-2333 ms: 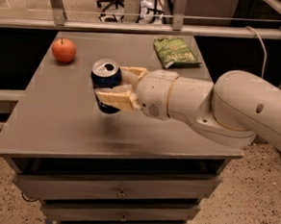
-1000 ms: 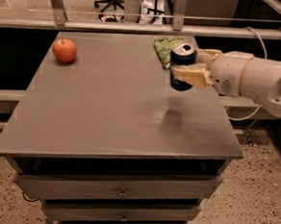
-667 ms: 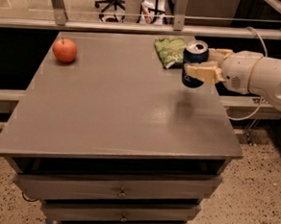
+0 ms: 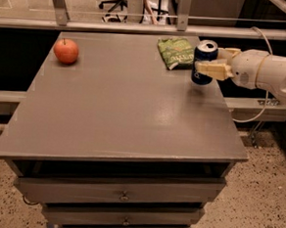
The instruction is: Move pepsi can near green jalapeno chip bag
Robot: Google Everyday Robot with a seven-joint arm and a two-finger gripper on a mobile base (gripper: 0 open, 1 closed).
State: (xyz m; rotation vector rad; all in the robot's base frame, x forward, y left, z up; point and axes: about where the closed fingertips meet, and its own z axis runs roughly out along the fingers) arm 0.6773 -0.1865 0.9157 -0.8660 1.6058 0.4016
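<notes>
The pepsi can, dark blue with a silver top, is upright at the table's right edge, just right of the green jalapeno chip bag, which lies flat at the back right of the table. My gripper reaches in from the right and is shut on the can, its pale fingers wrapped around the can's middle. The can's base is at or just above the table surface; I cannot tell whether it touches.
A red apple sits at the back left of the grey table. Drawers are below the front edge. A metal rail runs behind the table. A cable hangs to the right of the table.
My gripper has carried the can from the table's middle-left to the right, then further right and back, ending beside the chip bag. The bag and apple have not moved.
</notes>
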